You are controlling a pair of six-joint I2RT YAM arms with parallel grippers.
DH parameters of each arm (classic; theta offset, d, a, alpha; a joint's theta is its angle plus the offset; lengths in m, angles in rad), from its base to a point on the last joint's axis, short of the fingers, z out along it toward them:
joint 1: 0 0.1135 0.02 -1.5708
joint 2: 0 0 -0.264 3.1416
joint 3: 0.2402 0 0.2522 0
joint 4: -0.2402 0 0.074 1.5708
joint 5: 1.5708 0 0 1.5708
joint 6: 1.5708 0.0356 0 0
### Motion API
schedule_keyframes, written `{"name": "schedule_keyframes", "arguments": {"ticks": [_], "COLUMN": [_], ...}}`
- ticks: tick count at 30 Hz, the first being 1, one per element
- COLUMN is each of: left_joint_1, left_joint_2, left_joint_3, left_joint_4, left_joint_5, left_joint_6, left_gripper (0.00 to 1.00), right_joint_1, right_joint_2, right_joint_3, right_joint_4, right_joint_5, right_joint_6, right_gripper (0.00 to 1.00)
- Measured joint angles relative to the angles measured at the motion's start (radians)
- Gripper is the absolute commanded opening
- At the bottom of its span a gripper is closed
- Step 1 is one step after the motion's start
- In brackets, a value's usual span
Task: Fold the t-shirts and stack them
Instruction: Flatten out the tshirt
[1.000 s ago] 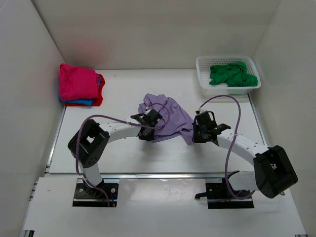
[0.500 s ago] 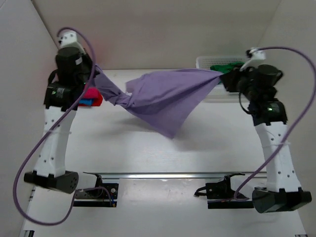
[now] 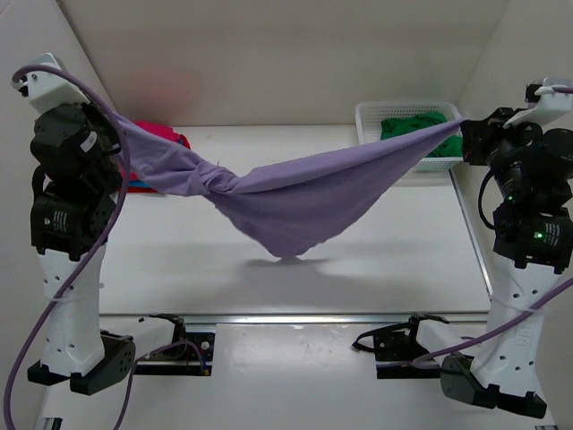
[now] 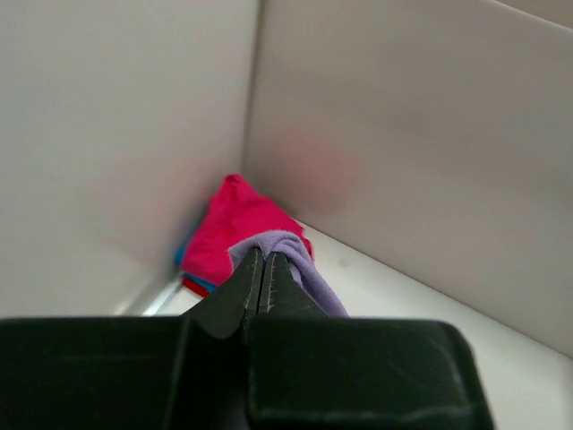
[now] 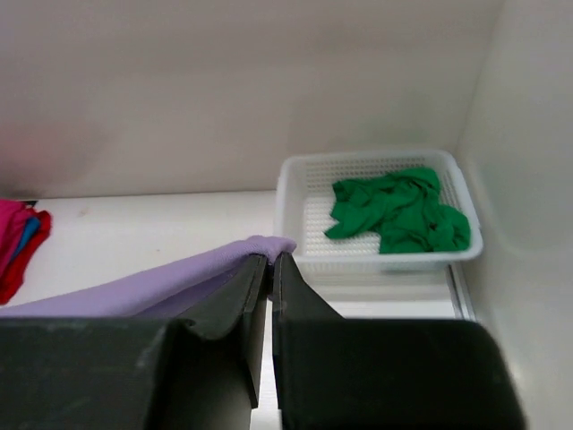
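Currently, we list by size.

- **Table** (image 3: 403,260): a second ago the lilac t-shirt (image 3: 295,202) lay heaped at its middle. The shirt now hangs above it, strung from the left edge to the right edge, with its belly sagging.
- **Arms:** a second ago both were low over the middle. Both now stand tall and swung outward, the left by the left edge and the right by the right edge.
- **Lilac t-shirt, condition:** a twisted knot of cloth sits toward its left end. We judge the spread unfinished, since the twist must shake out before the shirt can lie flat for folding.
- **Basket** (image 3: 367,116): at the far right corner, holding the green t-shirt (image 3: 407,127), crumpled and not yet folded.
- **Stack** (image 4: 235,224): at the far left corner, magenta on top with blue and red edges showing beneath.
- **Left gripper** (image 4: 261,260): jaws pinched together on one end of the lilac t-shirt.
- **Right gripper** (image 5: 270,260): jaws clamped on the opposite end, near the basket.
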Motion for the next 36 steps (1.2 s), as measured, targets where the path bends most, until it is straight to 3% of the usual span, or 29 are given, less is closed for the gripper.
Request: {"name": "schedule_keyframes", "arguments": {"ticks": [6,14,18,27,32,36], "left_joint_1": [-0.065,-0.109,-0.128,-0.174,-0.210,-0.104], "left_joint_2": [-0.070,-0.131,-0.150,-0.191,-0.200,-0.168], "left_joint_3": [-0.026,-0.074,-0.119,-0.192,-0.161,-0.165], "left_joint_4": [0.028,0.071,0.091,0.119,0.105,0.055], "left_joint_5": [-0.180,-0.299,-0.328,-0.379,-0.371,-0.242], "left_joint_6": [0.093,0.173,0.199,0.256,0.247,0.186], "left_gripper": [0.00,0.00,0.00,0.00,0.00,0.00], "right_joint_1": [-0.007,-0.012,0.020,0.130,0.190,0.147], "right_joint_2": [-0.019,-0.043,-0.063,-0.076,-0.044,-0.004], "right_joint_3": [-0.022,-0.025,-0.025,0.038,0.107,0.039], "right_joint_4": [-0.080,-0.150,-0.147,-0.148,-0.136,-0.127], "right_joint_5": [0.236,0.639,0.752,0.742,0.591,0.383], "right_joint_6": [-0.021,-0.008,-0.034,-0.118,-0.132,-0.103], "right_gripper": [0.01,0.00,0.00,0.00,0.00,0.00]}}
